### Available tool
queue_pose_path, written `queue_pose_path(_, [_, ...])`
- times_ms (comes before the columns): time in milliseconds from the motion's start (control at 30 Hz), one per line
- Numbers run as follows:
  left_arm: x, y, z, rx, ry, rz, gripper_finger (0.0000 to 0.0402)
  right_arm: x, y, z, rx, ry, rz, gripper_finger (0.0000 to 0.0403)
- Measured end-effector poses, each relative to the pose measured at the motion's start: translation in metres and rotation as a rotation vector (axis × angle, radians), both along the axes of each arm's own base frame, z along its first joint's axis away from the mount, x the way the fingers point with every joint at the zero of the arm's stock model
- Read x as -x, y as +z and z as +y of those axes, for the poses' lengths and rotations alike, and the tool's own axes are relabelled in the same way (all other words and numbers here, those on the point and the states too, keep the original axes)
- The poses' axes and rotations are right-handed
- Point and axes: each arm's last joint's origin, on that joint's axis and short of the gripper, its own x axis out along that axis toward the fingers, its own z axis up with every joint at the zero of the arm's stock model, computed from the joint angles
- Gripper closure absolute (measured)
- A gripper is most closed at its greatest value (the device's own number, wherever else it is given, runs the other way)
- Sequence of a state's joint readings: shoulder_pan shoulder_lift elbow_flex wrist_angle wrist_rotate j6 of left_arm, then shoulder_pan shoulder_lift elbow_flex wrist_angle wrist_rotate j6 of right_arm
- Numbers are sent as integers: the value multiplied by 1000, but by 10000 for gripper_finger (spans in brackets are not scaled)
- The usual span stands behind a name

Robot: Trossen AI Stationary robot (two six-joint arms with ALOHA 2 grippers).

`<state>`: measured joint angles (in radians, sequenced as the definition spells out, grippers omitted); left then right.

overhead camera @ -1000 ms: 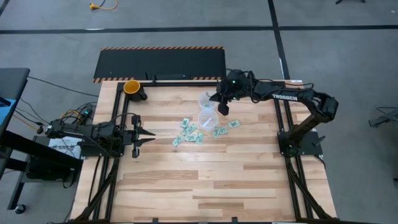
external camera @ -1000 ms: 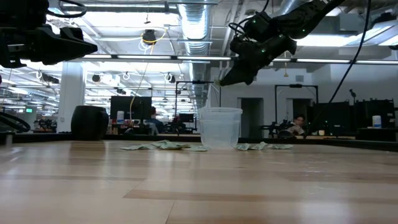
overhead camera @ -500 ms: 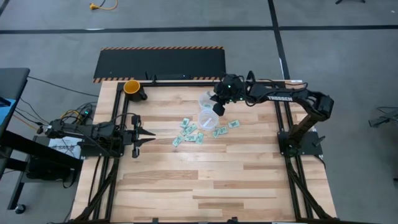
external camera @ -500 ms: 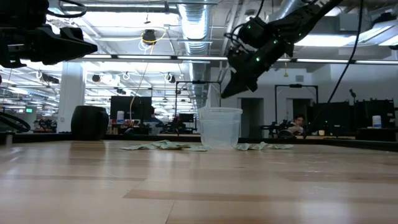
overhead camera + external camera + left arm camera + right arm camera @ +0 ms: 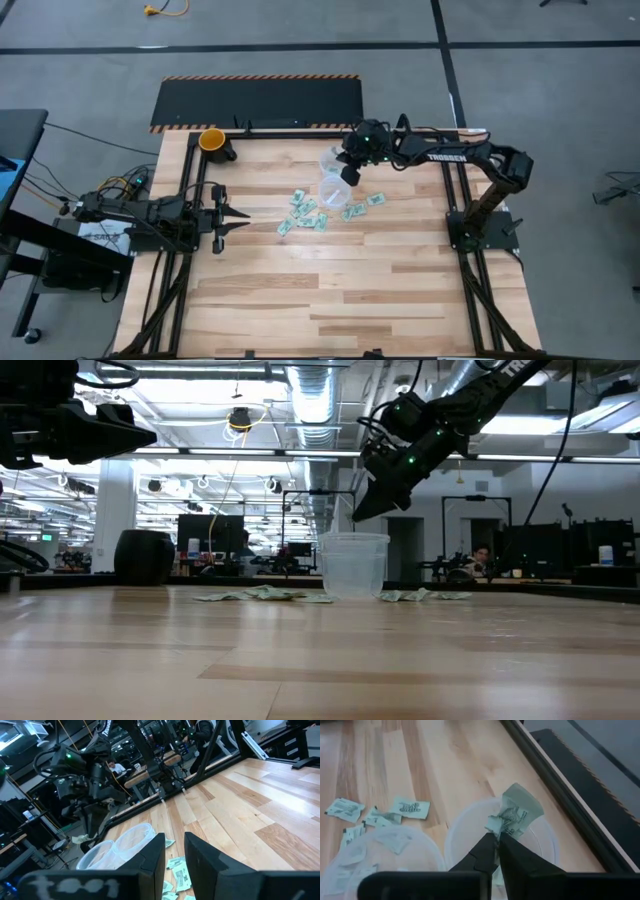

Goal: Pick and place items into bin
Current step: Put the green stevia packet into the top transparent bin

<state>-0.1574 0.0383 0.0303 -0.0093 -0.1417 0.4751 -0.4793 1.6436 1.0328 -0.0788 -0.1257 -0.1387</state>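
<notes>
My right gripper pinches a crumpled green-and-white packet above the far clear plastic cup (left gripper idles, slightly parted); released off-centre, it could catch the rim.

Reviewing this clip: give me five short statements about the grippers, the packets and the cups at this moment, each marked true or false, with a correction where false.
1. The right gripper is shut on a packet. True.
2. The held packet hangs over a clear cup. True.
3. The left gripper is over the cups. False: it waits at the table's left edge, clear of the packets.
4. All packets are already in a cup. False: many still lie loose on the table.
5. Only one clear cup stands on the table. False: two stand side by side, the second next to the first.
</notes>
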Motion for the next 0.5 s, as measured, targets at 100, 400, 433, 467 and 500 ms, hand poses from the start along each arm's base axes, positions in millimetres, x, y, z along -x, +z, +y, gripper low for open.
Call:
queue_pose_path(100, [0, 0, 0, 0, 0, 0, 340, 0, 0, 0, 2, 3, 3, 357])
queue_pose_path(400, [0, 0, 0, 0, 0, 0, 340, 0, 0, 3, 31, 38, 18, 316])
queue_pose_path(433, [0, 0, 0, 0, 0, 0, 340, 1, 1, 4, 32, 43, 30, 315])
queue_pose_path(467, [0, 0, 0, 0, 0, 0, 340, 3, 2, 4, 36, 46, 39, 315])
queue_pose_path(500, [0, 0, 0, 0, 0, 0, 340, 5, 4, 4, 45, 46, 42, 315])
